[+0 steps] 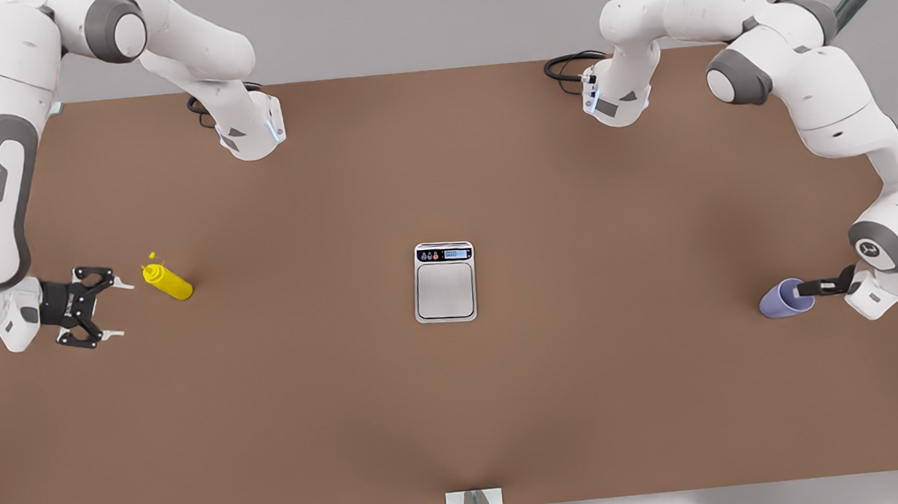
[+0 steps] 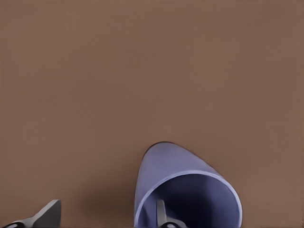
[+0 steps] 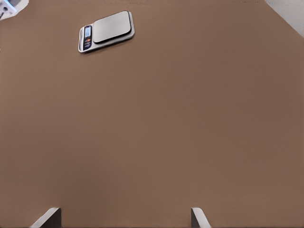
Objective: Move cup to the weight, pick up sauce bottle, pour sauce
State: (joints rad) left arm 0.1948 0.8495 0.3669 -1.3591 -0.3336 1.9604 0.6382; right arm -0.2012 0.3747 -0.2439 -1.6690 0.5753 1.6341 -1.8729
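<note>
Your left wrist view shows one finger (image 2: 161, 214) inside the cup (image 2: 187, 190), left hand (image 1: 814, 287) not clamped yet; right hand (image 1: 107, 312) spread wide beside the sauce bottle (image 1: 168, 281).

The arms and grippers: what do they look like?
Both arms are glossy white with grey joint caps and side inlays, and black cable loops at each base. The right gripper is black linkage with pale fingertips; the left gripper is dark with a white wrist housing.

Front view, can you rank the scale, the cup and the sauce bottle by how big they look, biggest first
1. Scale, clearly the largest.
2 and 3. Cup and sauce bottle look about alike in length, so I won't rank them. The left gripper's fingers straddle the cup's wall.
</note>
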